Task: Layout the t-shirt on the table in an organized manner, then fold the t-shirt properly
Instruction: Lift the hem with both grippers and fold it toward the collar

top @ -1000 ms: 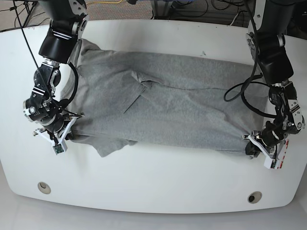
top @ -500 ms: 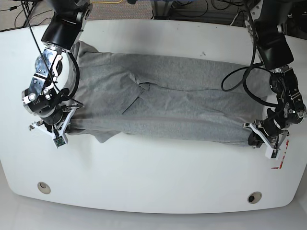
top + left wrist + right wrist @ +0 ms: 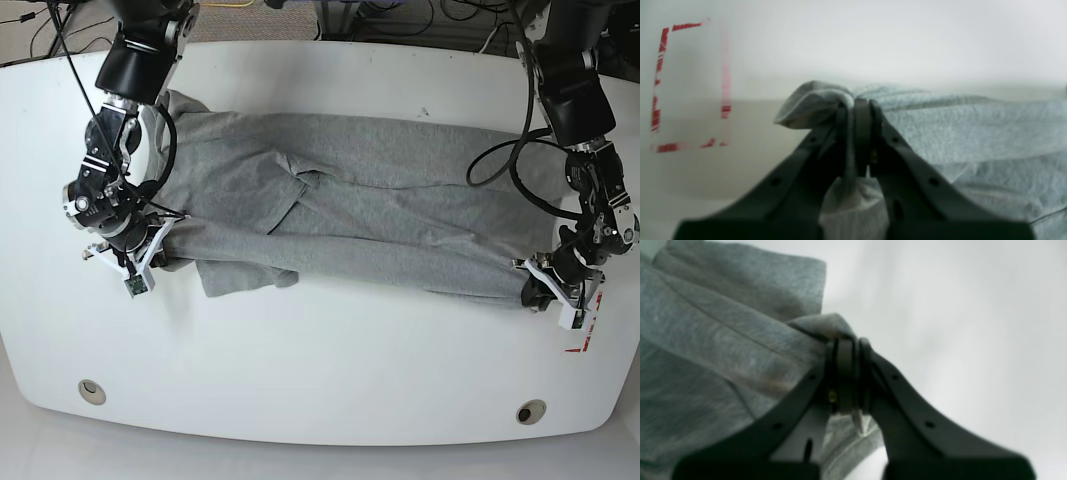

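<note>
Left gripper (image 3: pixel 858 110): clenched on a bunched corner of the t-shirt (image 3: pixel 370 205).
Right gripper (image 3: pixel 848 350): clenched on the opposite near corner; cloth pokes out between the fingers.
T-shirt position: plain grey side up on the table (image 3: pixel 330 370), stretched between both arms, creased at mid-body.
Risk, slip: only small pinches are held; uneven pulling could free a corner.
Risk, disorder: the sleeve flap (image 3: pixel 245 277) lies doubled at the near edge and may get trapped.
Surroundings: red tape mark (image 3: pixel 660 83) just beside the left gripper; two grommet holes (image 3: pixel 92 390) near the front edge, well apart from the cloth.
Obstruction: none seen.

The grey t-shirt (image 3: pixel 360 210) lies stretched sideways across the white table (image 3: pixel 320 370), plain side up (creased). Both near corners are lifted.
</note>
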Robot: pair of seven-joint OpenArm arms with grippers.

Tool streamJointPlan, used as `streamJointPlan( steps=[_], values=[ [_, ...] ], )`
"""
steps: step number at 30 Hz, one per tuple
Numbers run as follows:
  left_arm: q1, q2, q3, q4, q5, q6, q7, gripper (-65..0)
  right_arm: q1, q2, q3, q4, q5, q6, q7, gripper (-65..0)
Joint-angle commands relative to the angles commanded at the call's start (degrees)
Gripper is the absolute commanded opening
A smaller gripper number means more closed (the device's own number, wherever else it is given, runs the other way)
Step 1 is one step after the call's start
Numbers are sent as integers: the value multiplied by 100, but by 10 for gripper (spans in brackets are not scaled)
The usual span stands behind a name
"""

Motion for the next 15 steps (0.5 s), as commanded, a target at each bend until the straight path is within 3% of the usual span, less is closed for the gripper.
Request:
streamJointPlan(
  steps=[10, 15],
  values=[
    [-413, -97, 18, -958, 0, 0, -132, -639, 615, 255, 9, -1512, -9, 0, 615, -623],
    [-422, -123, 26, -1327, 9, 0, -484, -639, 738, 352, -9, -1952, -9, 0, 897, -422]
  ],
)
